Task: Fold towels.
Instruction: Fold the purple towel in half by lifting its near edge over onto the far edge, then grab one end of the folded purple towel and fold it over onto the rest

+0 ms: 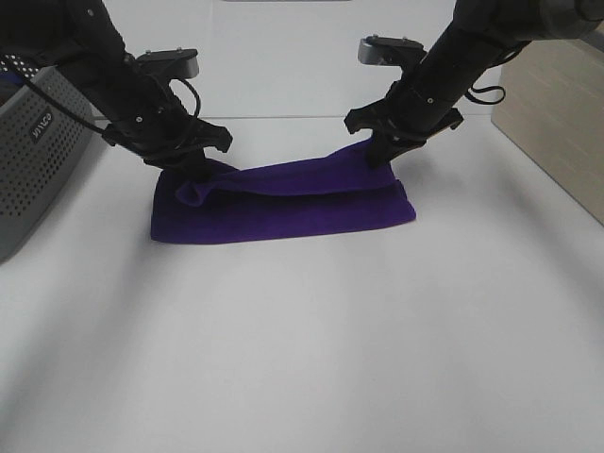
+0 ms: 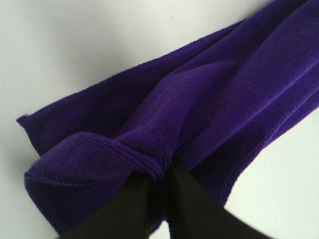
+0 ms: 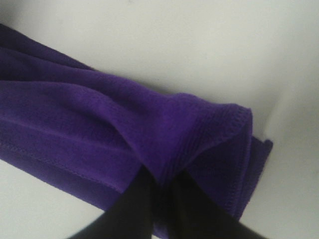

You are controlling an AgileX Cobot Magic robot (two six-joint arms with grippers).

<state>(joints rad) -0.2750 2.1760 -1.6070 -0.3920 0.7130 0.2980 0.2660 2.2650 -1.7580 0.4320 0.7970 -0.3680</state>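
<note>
Purple cloth lies in a long band on the white worktop [image 1: 302,359]: this is the towel [image 1: 283,212], and it sits a little way out from the grey perforated basket [image 1: 38,151], near it but not touching. The towel is doubled over along its length. Its lower layer lies flat, and its upper layer is drawn up into a ridge that sags in the middle and rises at both ends.

The left hand [image 1: 193,168] has closed on the end of the towel nearer the basket. In the left wrist view its two dark fingers [image 2: 134,209] meet tightly on a bunched fold of the hemmed edge, with cloth pressed between them and a loose corner curling below. The right hand [image 1: 382,151] is pinched on the end farther from the basket. In the right wrist view its fingers [image 3: 134,209] grip a raised corner with the stitched hem folded over just above them. Both gripped ends stand lifted off the flat layer beneath.

A pale wood-coloured panel [image 1: 557,113] stands well apart from the basket, past the far end of the towel.
</note>
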